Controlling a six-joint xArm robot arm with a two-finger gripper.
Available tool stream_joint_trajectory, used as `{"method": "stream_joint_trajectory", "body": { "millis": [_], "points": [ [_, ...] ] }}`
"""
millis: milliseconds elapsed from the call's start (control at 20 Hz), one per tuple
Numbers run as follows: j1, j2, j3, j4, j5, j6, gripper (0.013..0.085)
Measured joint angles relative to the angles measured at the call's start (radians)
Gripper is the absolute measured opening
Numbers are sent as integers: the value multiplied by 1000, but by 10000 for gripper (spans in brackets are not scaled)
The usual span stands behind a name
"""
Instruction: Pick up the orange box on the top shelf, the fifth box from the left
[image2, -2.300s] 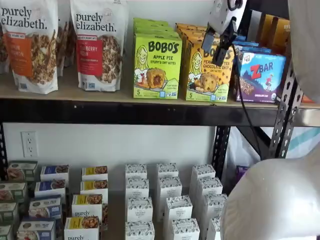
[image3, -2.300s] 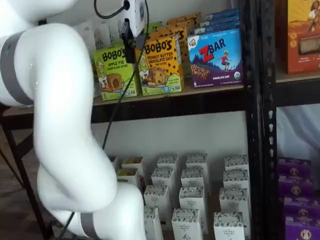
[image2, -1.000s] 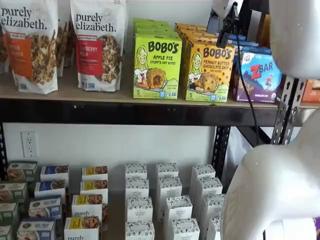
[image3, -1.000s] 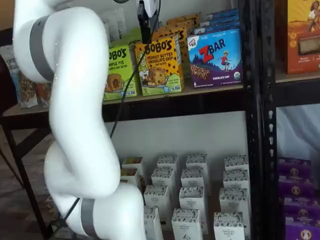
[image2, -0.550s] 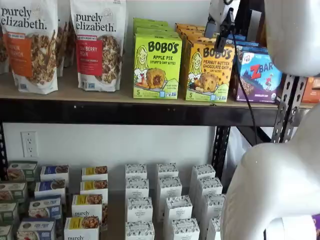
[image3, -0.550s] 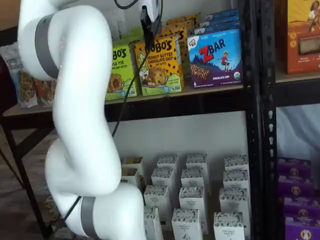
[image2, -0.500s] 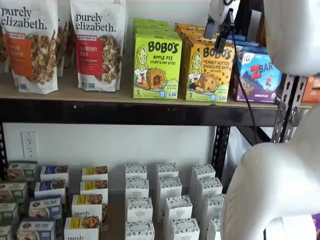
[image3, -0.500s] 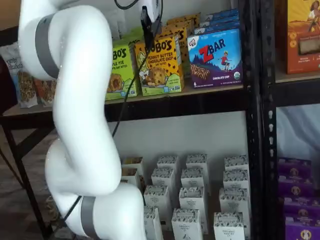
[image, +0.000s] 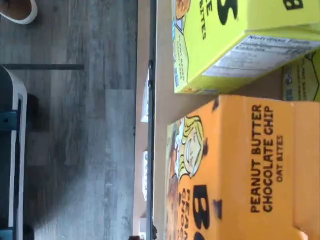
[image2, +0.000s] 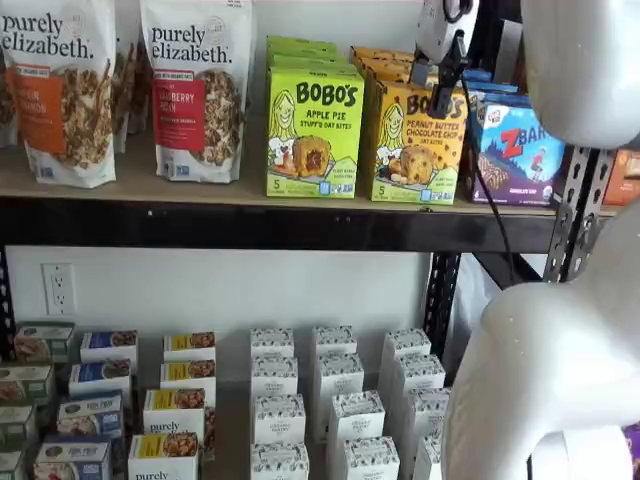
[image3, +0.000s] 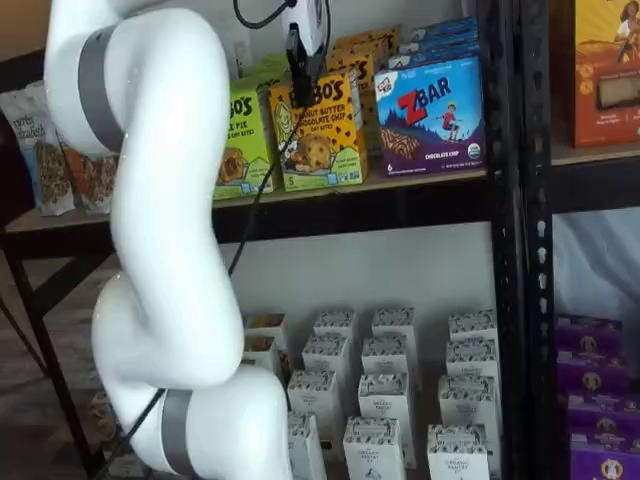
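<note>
Gripper (image2: 436, 72) above orange box (image2: 418, 142), fingers spread wide, holding nothing. Box upright on top shelf (image2: 250, 222), lime Apple Pie box (image2: 313, 132) at its 9 o'clock, ZBar box (image2: 520, 152) at 3. Light, stiff carton, likely crushable; grip narrow sides near top. Wrist view best shows carton's top panel (image: 250, 170); shelf views alone show gripper.

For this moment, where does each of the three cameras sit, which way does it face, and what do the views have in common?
Wrist view: on the arm's wrist above the orange box, looking past the shelf edge to the floor; no fingers show.
Shelf view: in front, facing the top shelf; the gripper hangs over the box and a white arm link fills the right.
Shelf view: in front, at an angle; the white arm fills the left, the gripper is at the box.
Shared: all three show the orange box and the lime-green box.
</note>
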Motion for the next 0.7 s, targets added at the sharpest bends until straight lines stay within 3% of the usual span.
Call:
{"method": "stream_joint_trajectory", "body": {
  "millis": [450, 700],
  "points": [
    [9, -11, 51, -15, -32, 3, 850],
    [4, -20, 72, 1, -49, -1, 850]
  ]
}}
